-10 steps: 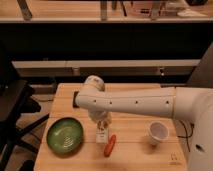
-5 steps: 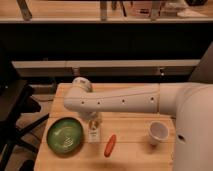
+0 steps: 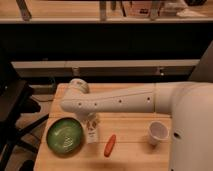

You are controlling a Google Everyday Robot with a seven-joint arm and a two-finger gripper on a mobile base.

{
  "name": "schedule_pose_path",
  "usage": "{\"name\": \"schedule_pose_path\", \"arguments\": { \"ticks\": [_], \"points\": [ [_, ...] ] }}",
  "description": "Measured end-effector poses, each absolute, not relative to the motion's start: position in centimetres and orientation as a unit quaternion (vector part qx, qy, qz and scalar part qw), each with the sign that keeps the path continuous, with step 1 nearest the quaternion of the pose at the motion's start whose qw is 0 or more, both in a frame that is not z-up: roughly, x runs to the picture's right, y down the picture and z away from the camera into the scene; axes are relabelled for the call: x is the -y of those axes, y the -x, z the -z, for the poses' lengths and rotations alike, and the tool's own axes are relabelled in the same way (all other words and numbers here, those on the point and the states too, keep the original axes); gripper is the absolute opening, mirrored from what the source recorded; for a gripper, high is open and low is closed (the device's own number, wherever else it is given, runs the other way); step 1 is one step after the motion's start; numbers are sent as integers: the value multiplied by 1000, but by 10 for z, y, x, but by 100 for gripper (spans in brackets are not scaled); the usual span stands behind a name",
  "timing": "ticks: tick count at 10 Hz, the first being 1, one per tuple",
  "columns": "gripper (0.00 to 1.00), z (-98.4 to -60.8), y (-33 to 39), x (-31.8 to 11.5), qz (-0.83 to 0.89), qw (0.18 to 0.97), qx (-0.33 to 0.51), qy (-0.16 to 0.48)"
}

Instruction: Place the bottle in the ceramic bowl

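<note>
With the bottle (image 3: 92, 133) hanging from the gripper (image 3: 89, 120) and the bowl (image 3: 64, 135) just beside it, the bottle could be caught on the rim and toppled, or dropped short, if carried too low or loosely held.

The one camera is looking down and forward over the robot's arm (image 3: 125, 100), sitting close above the table (image 3: 132, 156). The gripper (image 3: 91, 121) is hanging left of centre.

The counter (image 3: 131, 147) carries one ceramic bowl (image 3: 65, 135), one white cup (image 3: 158, 132) and one orange carrot-like piece (image 3: 110, 145). One arm (image 3: 120, 101) ends in one hand (image 3: 90, 121), directly above the bottle.
</note>
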State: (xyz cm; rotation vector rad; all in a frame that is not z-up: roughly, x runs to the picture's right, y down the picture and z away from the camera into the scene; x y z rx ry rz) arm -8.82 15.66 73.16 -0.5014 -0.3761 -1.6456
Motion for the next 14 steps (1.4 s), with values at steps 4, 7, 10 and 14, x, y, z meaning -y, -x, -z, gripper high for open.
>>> {"name": "schedule_pose_path", "arguments": {
  "ticks": [4, 7, 10, 14],
  "points": [
    [0, -733, 95, -159, 737, 619, 168, 215],
    [0, -731, 103, -162, 749, 604, 174, 208],
    [0, -730, 110, -165, 760, 591, 179, 202],
    [0, -727, 121, -171, 776, 570, 186, 195]
  ]
}}
